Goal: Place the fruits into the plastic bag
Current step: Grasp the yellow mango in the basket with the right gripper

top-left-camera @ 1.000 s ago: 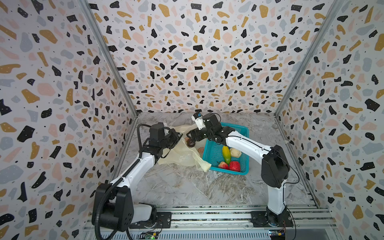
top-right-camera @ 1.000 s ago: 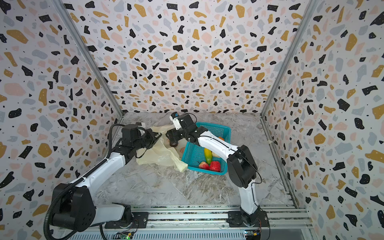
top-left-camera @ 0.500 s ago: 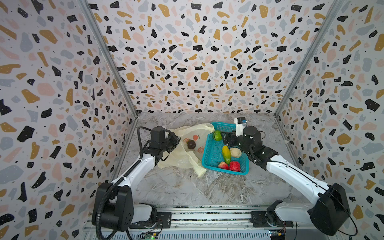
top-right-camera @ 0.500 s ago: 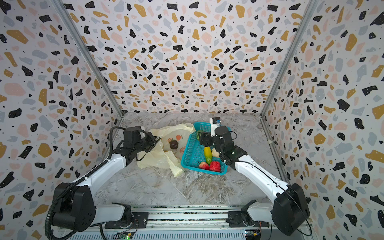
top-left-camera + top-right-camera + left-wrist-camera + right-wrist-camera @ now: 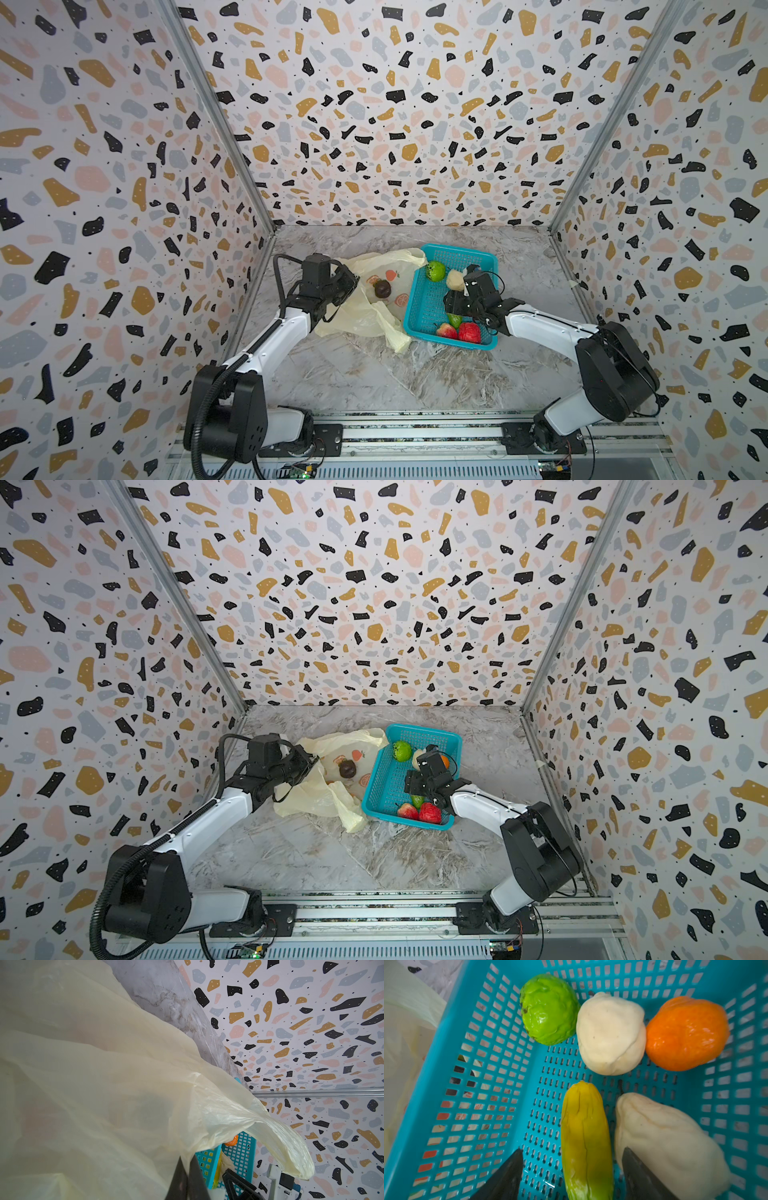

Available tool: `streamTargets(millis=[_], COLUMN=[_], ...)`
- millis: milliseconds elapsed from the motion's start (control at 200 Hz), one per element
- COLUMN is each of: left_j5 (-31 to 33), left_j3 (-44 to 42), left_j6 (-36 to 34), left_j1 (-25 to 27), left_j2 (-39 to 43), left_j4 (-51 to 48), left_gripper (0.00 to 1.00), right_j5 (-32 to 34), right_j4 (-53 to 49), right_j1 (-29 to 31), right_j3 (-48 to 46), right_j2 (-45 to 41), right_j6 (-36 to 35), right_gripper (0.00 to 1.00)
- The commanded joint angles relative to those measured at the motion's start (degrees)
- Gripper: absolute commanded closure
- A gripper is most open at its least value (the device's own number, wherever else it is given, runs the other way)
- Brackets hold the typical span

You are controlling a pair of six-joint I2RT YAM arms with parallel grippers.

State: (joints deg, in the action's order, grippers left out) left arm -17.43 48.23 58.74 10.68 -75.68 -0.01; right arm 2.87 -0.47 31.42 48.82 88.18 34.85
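My left fingers (image 5: 178,1182) are pinched closed on the plastic bag (image 5: 104,1084). My right fingers (image 5: 508,1180) stand apart, astride the yellow-green mango (image 5: 584,1138) in the teal basket (image 5: 483,1093). A cream lump (image 5: 664,1136) lies just outside one finger.

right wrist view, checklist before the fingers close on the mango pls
1. mango between the right gripper fingers: ok, one each side.
2. fingers clear of the near cream lump: cannot tell, one overlaps it in this view.
3. green fruit and orange fruit out of the way: ok, further along the teal basket.
4. left gripper shut on the plastic bag: ok.
5. bag mouth open enough: cannot tell.
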Motion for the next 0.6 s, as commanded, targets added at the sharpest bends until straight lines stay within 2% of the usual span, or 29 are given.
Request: streamTargets(millis=[0,295,596], left_j5=[0.7,0.8,0.9], left_j3=[0.4,1.0,1.4], left_j6=[0.1,0.0,0.0], left_j1=[0.0,0.0,0.0], left_j2=[-0.3,-0.4,-0.5], left_j4=[0.0,-0.7,-0.9], left_gripper=[1.0,1.0,1.0], right_j5=[-1.3,-0.7,-1.7], right_j4=[-2.1,-3.2,-1.4], right_j1=[0.1,0.9,1.1], right_j3=[2.1,2.0,0.8], right_j2=[0.7,5.1,5.8], right_j6=[-2.2,-2.9,-3.1], right_gripper=[0.25,0.25,0.32])
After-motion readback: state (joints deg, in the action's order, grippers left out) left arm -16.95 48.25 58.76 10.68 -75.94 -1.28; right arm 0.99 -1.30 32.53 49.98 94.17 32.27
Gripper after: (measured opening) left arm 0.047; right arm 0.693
